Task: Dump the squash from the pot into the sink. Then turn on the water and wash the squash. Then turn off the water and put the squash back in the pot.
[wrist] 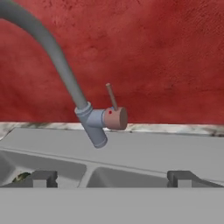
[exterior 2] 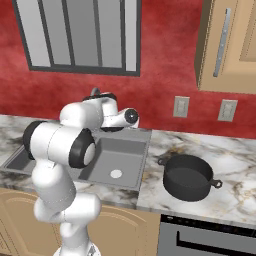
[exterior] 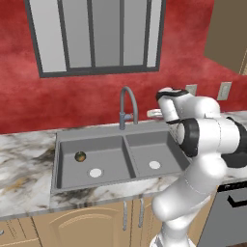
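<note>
The squash (exterior: 80, 156) lies in the left basin of the sink (exterior: 126, 132), seen from the left base. The right base view shows the pot (exterior 2: 188, 177) on the tabletop (exterior 2: 235, 197) beside the sink. In the hand view the pincer (wrist: 111, 178) gapes wide and empty, facing the faucet lever (wrist: 111, 97).

Bright, even rendered light; soft, faint shadows; no glare; edges slightly coarse and pixelated.
</note>
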